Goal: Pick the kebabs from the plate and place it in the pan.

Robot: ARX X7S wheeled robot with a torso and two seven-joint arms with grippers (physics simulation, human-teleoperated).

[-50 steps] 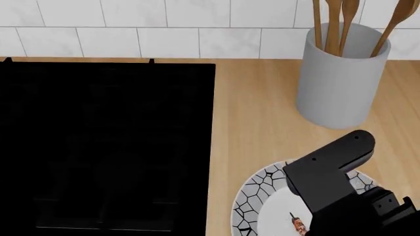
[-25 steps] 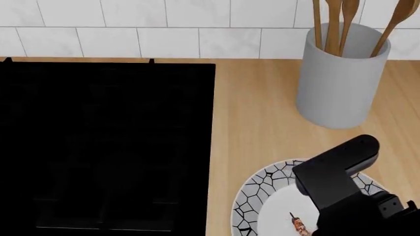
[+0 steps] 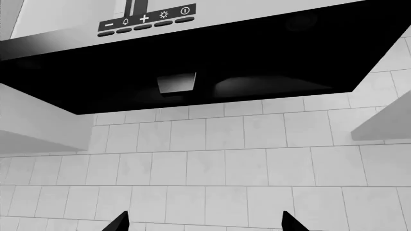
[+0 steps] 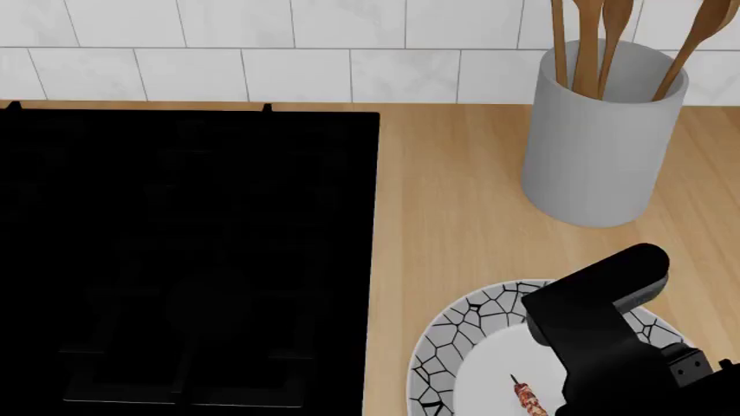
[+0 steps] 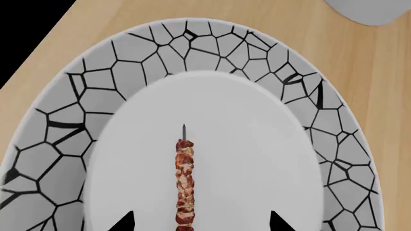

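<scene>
In the left wrist view, only two dark fingertips of the left gripper [image 3: 203, 224] are seen, spread apart before a tiled wall and range hood [image 3: 192, 53].

In the head view, the plate [image 4: 445, 351] is seen on the worktop [image 4: 451, 208] just beside the hob [image 4: 185, 251], partly covered by the right arm [image 4: 595, 325].

In the right wrist view, the kebabs [image 5: 185, 185] are seen lying at the plate's white centre, between the spread fingertips of the right gripper [image 5: 200, 224].

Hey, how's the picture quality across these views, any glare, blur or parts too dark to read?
Head view: evenly lit and sharp, but the cooktop is almost pure black, its grates barely readable. Right wrist view: crisp, no glare, the kebabs and plate clear. Left wrist view: looks greyscale, the range hood underside very dark with faint sheen.
</scene>
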